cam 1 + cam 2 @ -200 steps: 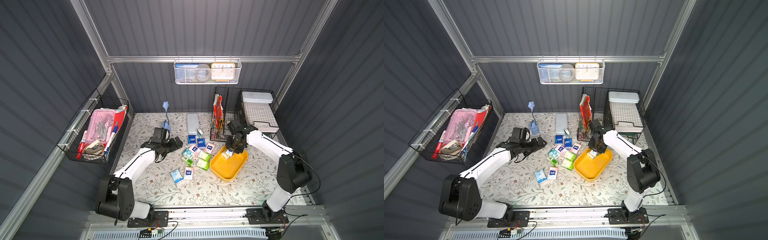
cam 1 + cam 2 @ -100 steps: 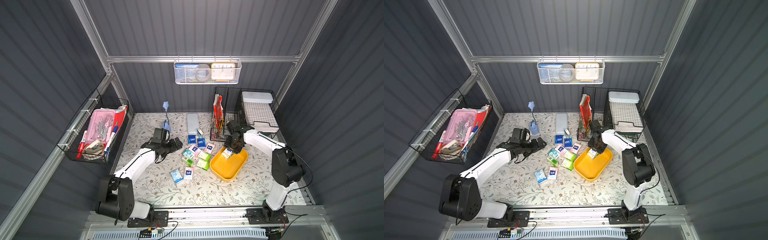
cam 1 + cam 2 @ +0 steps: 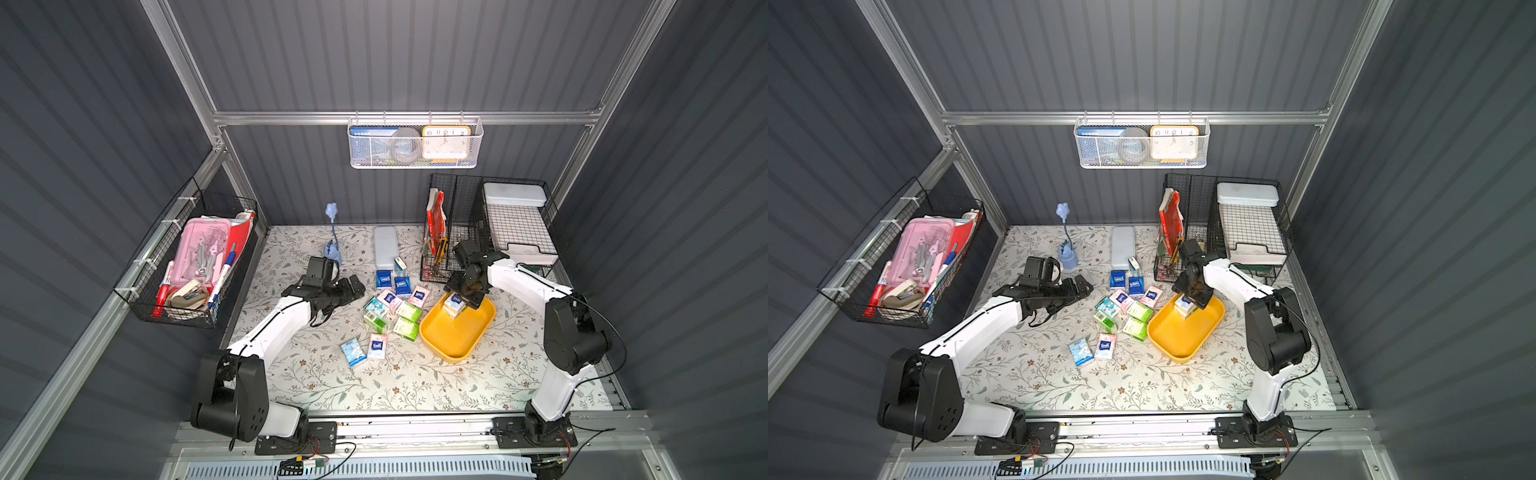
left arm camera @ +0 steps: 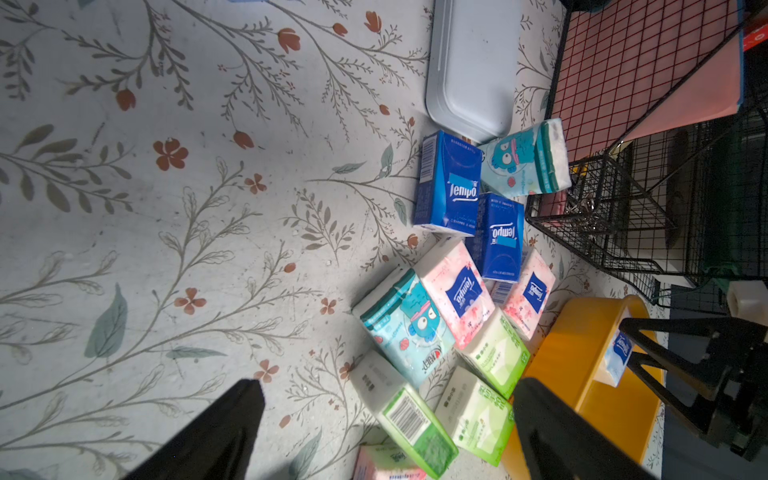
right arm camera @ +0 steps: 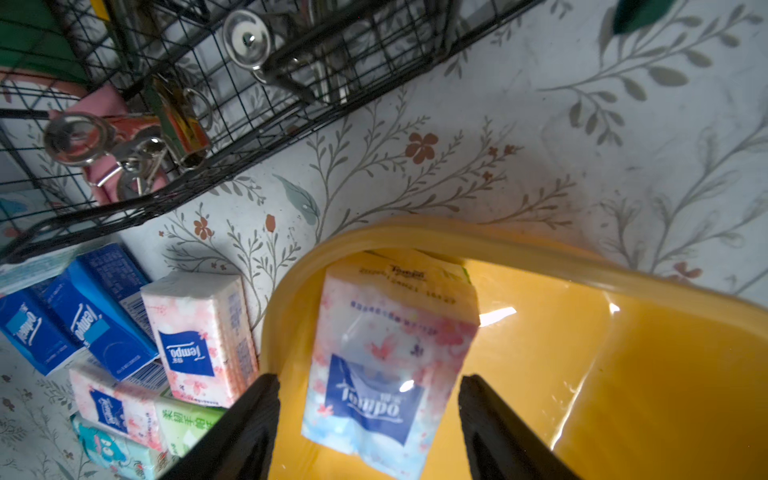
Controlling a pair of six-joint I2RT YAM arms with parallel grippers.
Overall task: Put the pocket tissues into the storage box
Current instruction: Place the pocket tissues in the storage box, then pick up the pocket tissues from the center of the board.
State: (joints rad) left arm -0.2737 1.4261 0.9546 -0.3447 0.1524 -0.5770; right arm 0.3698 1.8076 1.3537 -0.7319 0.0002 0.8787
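The yellow storage box (image 3: 451, 340) (image 3: 1177, 336) lies right of centre on the floral mat. A pink-and-white packet of pocket tissues (image 5: 386, 353) (image 3: 454, 305) leans inside its far end. My right gripper (image 5: 368, 399) (image 3: 462, 296) hangs open over that packet, with a gap on each side. Several more pocket tissues (image 3: 392, 305) (image 4: 453, 299), blue, pink, green and light blue, lie in a cluster just left of the box. Two more (image 3: 365, 351) lie nearer the front. My left gripper (image 4: 386, 399) (image 3: 356, 286) is open and empty, low over the mat, left of the cluster.
A black wire basket (image 3: 449, 232) with keys and stationery stands right behind the box. A long grey-blue case (image 3: 385, 247) lies behind the cluster, and a blue flower ornament (image 3: 332, 247) stands behind my left gripper. Another wire basket (image 3: 191, 266) hangs on the left wall.
My right gripper's jaws have spread apart and let go of the pink packet, which now rests in the storage box. The left arm has not moved.
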